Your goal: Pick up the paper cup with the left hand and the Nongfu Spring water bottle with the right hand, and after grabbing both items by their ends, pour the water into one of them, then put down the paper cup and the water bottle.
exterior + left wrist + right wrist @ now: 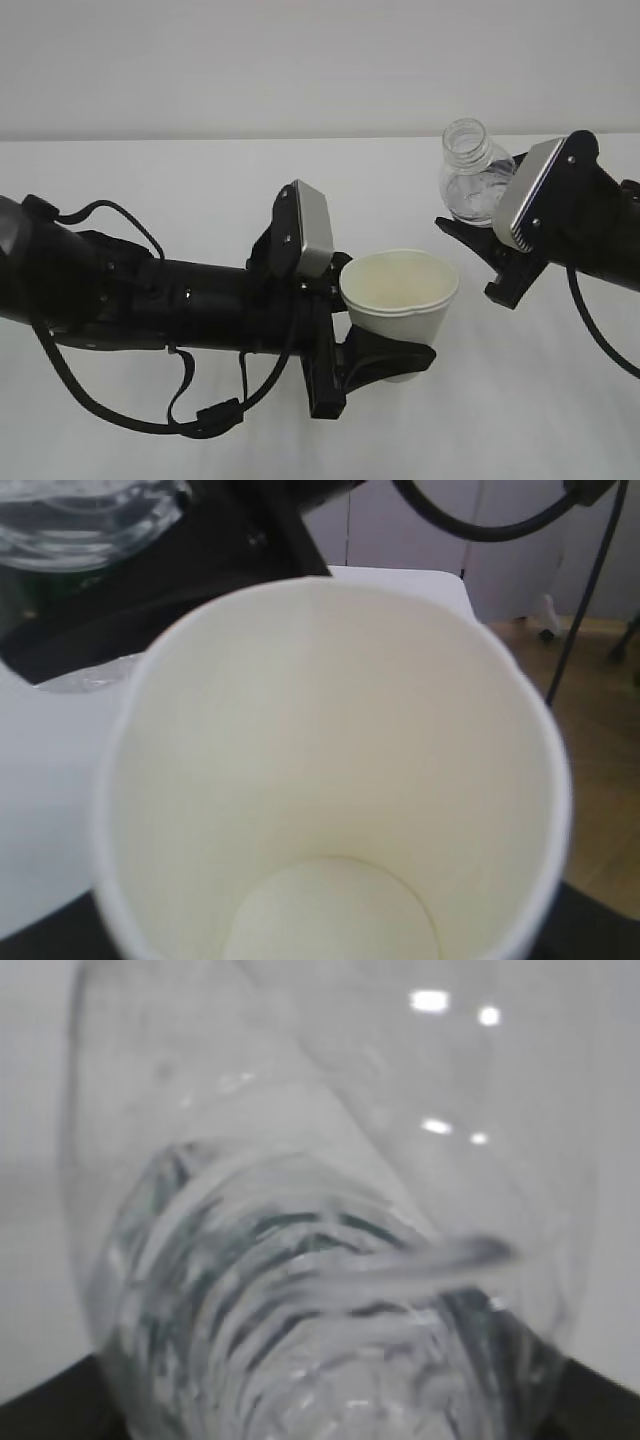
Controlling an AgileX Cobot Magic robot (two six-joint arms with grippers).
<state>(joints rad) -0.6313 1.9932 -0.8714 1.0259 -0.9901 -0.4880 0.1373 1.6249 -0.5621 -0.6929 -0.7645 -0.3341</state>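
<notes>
Here the left hand (pixel 385 345) clamps the paper cup (pixel 398 296) upright, mouth up, while the right hand (pixel 490 255) grips the Nongfu Spring water bottle (pixel 474 178) just beside and above it, neck roughly upright.

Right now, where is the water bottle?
In the exterior view the water bottle is at upper right, held off the table in the right end effector, roughly upright, above and right of the paper cup.

The bottle's (pixel 474 178) lower body hides behind the right end effector (pixel 490 262).
</notes>
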